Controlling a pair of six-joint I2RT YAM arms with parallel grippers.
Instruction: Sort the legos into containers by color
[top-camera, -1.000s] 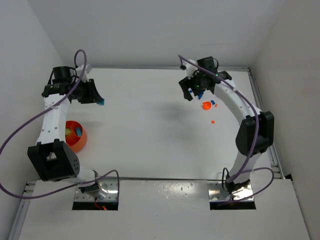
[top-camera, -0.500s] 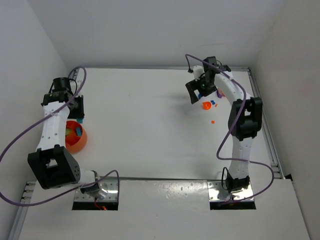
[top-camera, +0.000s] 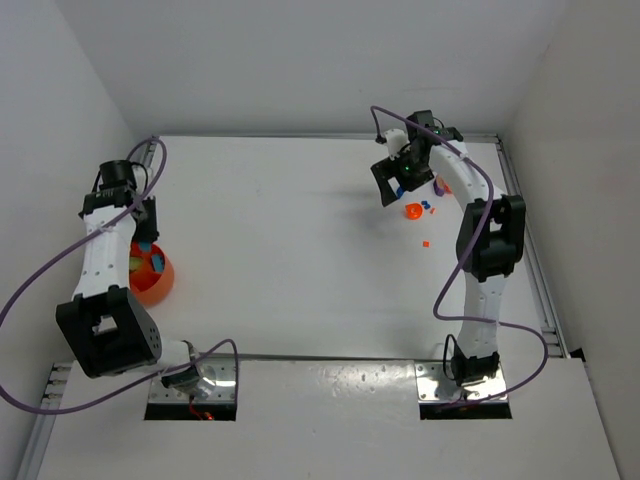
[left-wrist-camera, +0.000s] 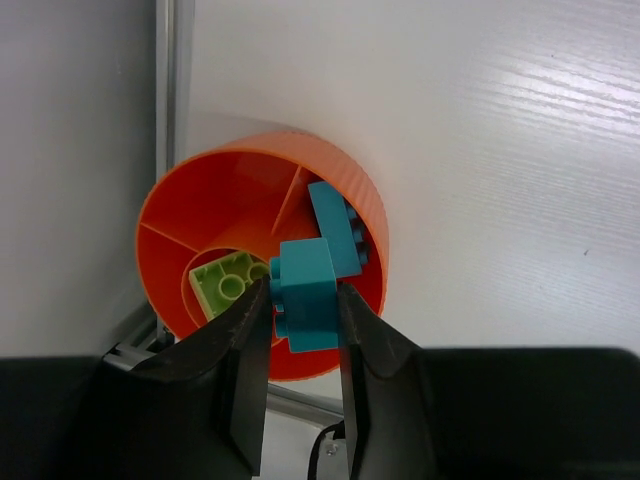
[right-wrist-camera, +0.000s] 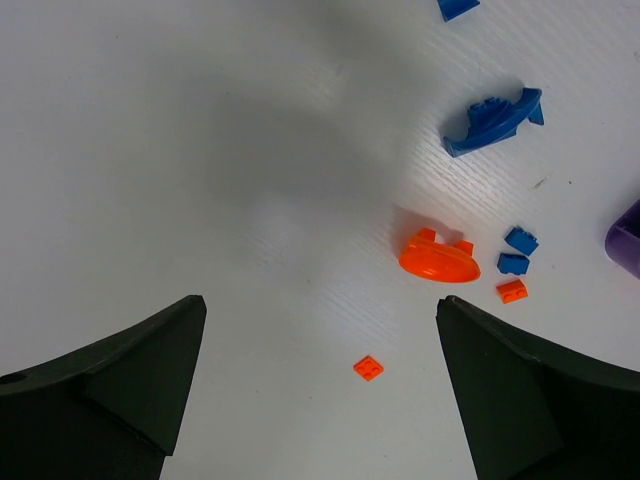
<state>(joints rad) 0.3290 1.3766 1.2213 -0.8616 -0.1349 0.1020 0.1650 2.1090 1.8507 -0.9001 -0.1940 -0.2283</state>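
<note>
Left fingers pinching cyan brick, right fingers wide

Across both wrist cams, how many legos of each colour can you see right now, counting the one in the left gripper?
Blue legos: 4
Orange legos: 3
Purple lego: 1, cut off at the frame edge
Cyan legos: 2, one in the left gripper, one in the orange bowl
Green lego: 1, in the orange bowl
Total: 11
</note>
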